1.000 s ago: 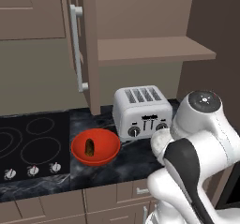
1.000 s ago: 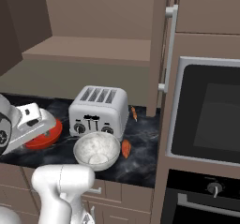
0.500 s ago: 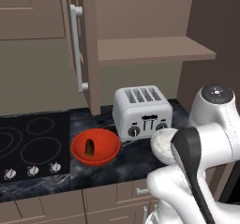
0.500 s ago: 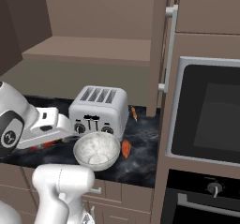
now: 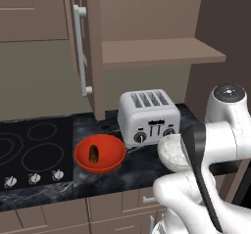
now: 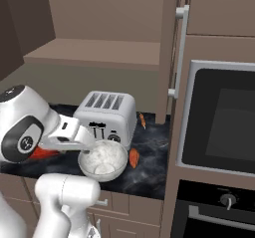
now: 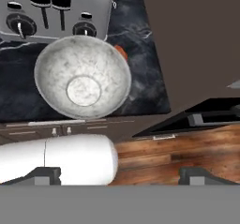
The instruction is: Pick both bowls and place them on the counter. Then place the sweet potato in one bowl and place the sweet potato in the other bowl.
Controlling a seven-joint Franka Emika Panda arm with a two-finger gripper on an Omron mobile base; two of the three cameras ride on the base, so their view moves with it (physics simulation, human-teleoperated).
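Our two-finger gripper (image 7: 119, 175) hangs with its jaws spread wide and empty above the counter edge. Just below it we see the grey-white marbled stone bowl (image 7: 83, 77), empty, standing on the black veined counter (image 6: 149, 155) before the silver toaster (image 6: 107, 115). An orange sweet potato (image 6: 134, 158) lies beside that bowl. The glossy red bowl (image 5: 99, 152) already holds one. We judge only this last placement remains.
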